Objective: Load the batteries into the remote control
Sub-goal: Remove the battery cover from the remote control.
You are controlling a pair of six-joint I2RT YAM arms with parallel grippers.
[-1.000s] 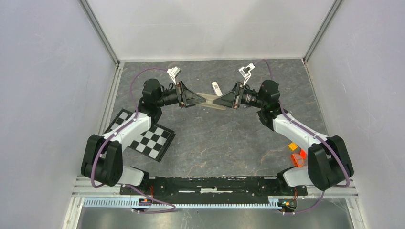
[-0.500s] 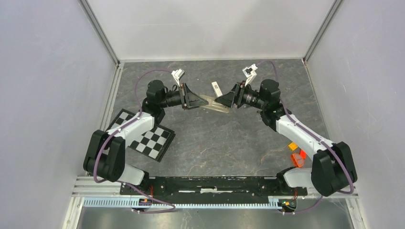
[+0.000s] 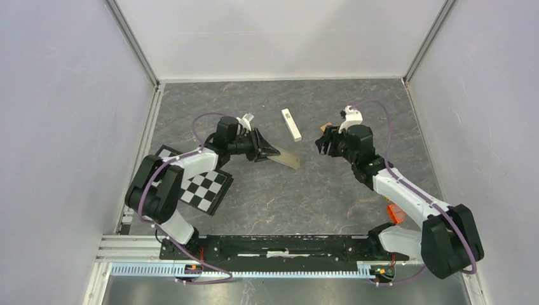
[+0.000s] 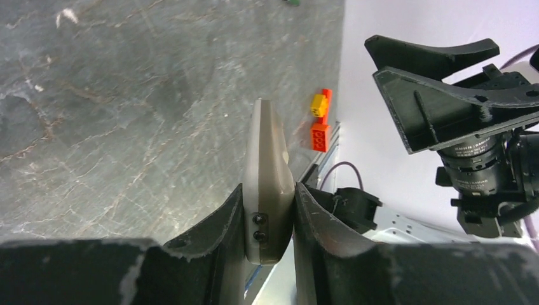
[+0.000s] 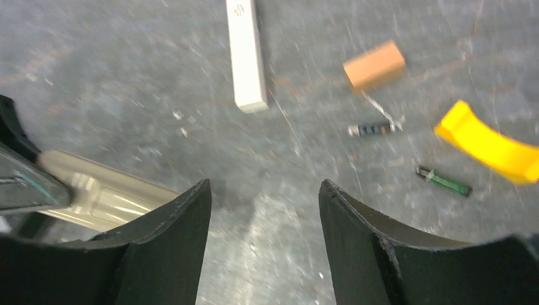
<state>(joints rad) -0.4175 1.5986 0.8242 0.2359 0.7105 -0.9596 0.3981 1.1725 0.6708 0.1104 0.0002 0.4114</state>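
My left gripper (image 3: pixel 266 152) is shut on one end of the remote control (image 3: pixel 287 159), a flat grey-olive slab that sticks out to the right, low over the table. The left wrist view shows the remote control (image 4: pixel 270 152) edge-on, pinched between both fingers (image 4: pixel 235 216). My right gripper (image 3: pixel 323 145) stands open and empty, apart from the remote control (image 5: pixel 111 194), which lies to its left. Ahead of the right gripper (image 5: pixel 264 185), two batteries lie on the table: a dark one (image 5: pixel 372 129) and a green one (image 5: pixel 445 180).
A long white bar (image 5: pixel 245 54), a brown block (image 5: pixel 374 65) and a yellow curved piece (image 5: pixel 486 143) lie near the batteries. A checkerboard plate (image 3: pixel 200 184) sits under the left arm. Orange bricks (image 3: pixel 395 213) lie by the right arm's base.
My right gripper has opened, let go of the remote control and drawn back to the right. My left gripper has swung down and towards me with the remote control still in it.
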